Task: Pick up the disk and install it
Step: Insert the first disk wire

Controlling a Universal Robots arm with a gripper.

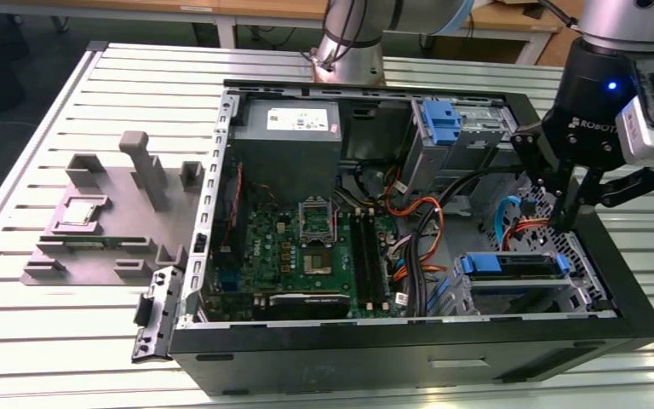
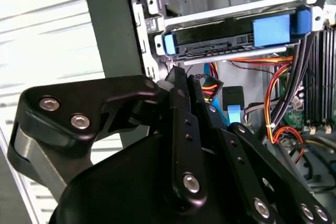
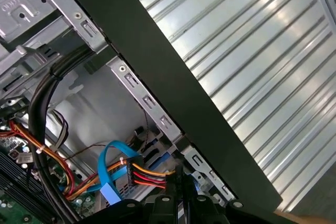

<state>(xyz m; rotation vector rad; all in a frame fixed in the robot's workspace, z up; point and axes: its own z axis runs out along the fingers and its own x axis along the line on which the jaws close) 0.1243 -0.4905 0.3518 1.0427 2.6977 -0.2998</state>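
Disk (image 1: 511, 266): flat grey slab, glossy blue plastic caddy, seated in the bay, exterior view's right.
Gripper (image 1: 568, 213): black metal fingers pressed together, holding the orange and red power cable, above the disk.

In the exterior view the open computer case (image 1: 418, 362) sits mid-table (image 1: 43, 349), with a parts fixture (image 1: 111, 213) at its 9 o'clock. Inside, the power supply (image 1: 293, 123) lies at 11 o'clock, the motherboard (image 1: 304, 247) centrally, and the disk (image 1: 511, 266) in a bay at 4 o'clock. The claw (image 1: 564, 220) hangs at 3 o'clock, just above the disk.
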